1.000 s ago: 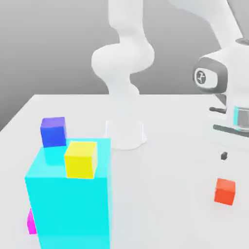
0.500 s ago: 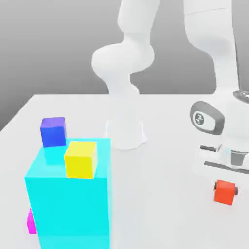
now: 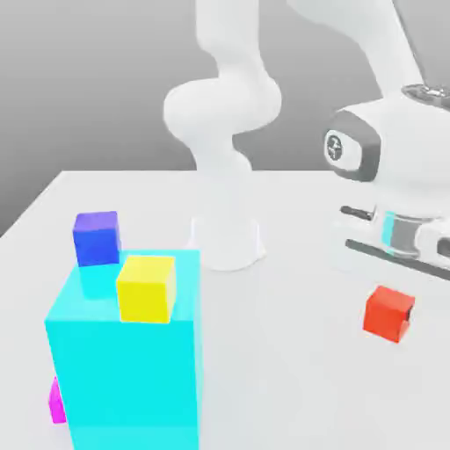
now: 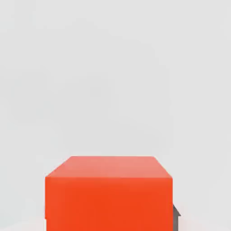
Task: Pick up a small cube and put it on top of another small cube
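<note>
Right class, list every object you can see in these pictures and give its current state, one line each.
Red-orange cube: gripped, lifted off the table.
Pincer: shut on the red-orange cube.
Yellow cube: resting on top of the big cyan block.
Big cyan block: standing on the table.
Blue cube: resting on top of the cyan block.
Magenta block: mostly hidden behind the cyan block.

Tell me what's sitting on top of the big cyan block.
A yellow cube sits on the cyan block's top, near its front edge. The blue cube stands on the block too, at its far corner.
</note>
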`<action>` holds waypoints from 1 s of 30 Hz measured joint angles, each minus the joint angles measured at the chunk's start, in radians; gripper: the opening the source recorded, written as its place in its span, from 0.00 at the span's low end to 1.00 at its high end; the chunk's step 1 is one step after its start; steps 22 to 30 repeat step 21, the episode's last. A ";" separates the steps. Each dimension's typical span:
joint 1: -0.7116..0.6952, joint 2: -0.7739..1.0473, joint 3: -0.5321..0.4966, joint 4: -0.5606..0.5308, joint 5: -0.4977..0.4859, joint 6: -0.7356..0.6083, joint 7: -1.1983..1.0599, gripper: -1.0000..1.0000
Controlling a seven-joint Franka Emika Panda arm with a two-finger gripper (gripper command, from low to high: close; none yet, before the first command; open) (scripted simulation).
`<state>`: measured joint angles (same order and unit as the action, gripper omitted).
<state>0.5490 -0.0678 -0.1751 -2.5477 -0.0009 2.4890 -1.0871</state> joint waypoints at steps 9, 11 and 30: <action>-0.302 -0.292 -0.142 0.071 -0.125 -0.351 0.291 0.00; -0.383 -0.354 -0.172 0.086 -0.155 -0.426 0.356 0.00; -0.524 -0.393 -0.248 0.006 -0.213 -0.385 0.455 1.00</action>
